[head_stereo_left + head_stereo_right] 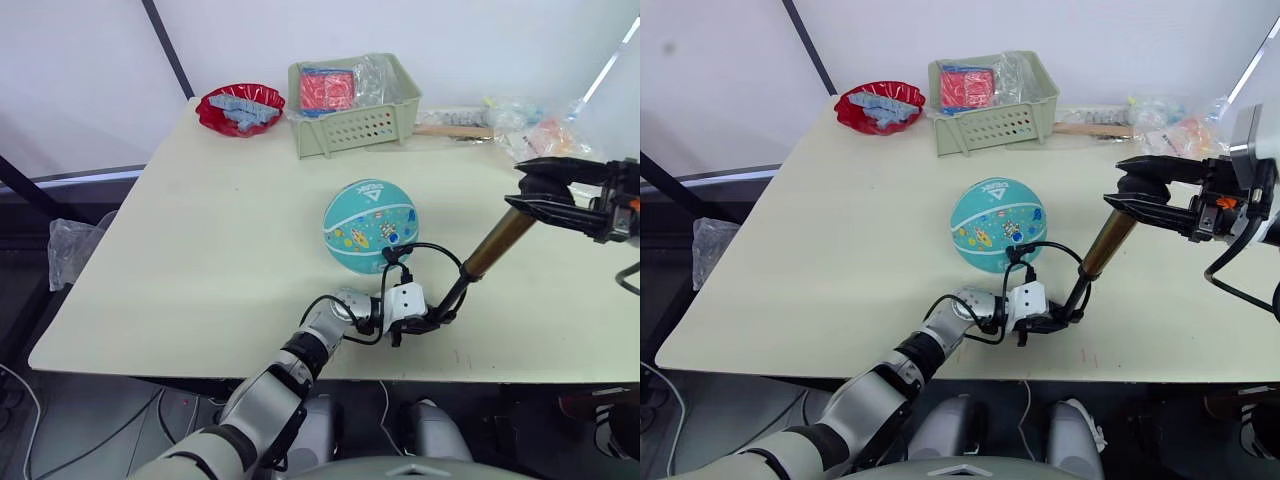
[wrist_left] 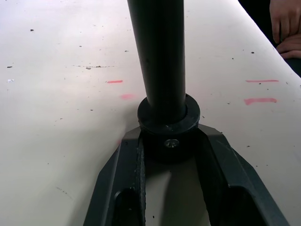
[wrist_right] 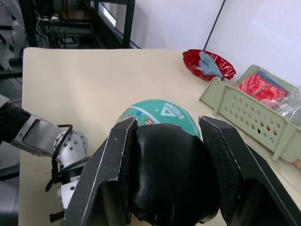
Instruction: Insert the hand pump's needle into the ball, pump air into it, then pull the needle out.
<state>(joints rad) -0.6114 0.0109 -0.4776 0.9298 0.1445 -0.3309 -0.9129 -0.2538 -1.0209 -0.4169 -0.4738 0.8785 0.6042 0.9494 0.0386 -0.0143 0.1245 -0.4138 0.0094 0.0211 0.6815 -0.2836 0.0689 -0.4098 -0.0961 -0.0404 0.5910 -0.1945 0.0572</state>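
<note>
A teal ball [image 1: 370,225] sits mid-table. The hand pump [image 1: 497,243] leans to the right of it, gold barrel rising from its black foot end [image 2: 168,123] on the table. My left gripper [image 1: 425,322] is shut on that foot end, a finger [image 2: 117,183] on each side. At the top, my right gripper [image 1: 545,195] is shut on the black T-handle [image 3: 169,176]. The thin black hose [image 1: 435,250] loops from the pump to the ball's near side. The needle's black fitting [image 1: 393,243] rests against the ball; the metal tip is hidden.
A green basket [image 1: 352,105] holding a red packet and a red bowl [image 1: 240,108] of blue-grey pieces stand at the back. Plastic bags and clutter [image 1: 520,125] lie at the back right. A person's hand [image 2: 284,23] rests at the table edge.
</note>
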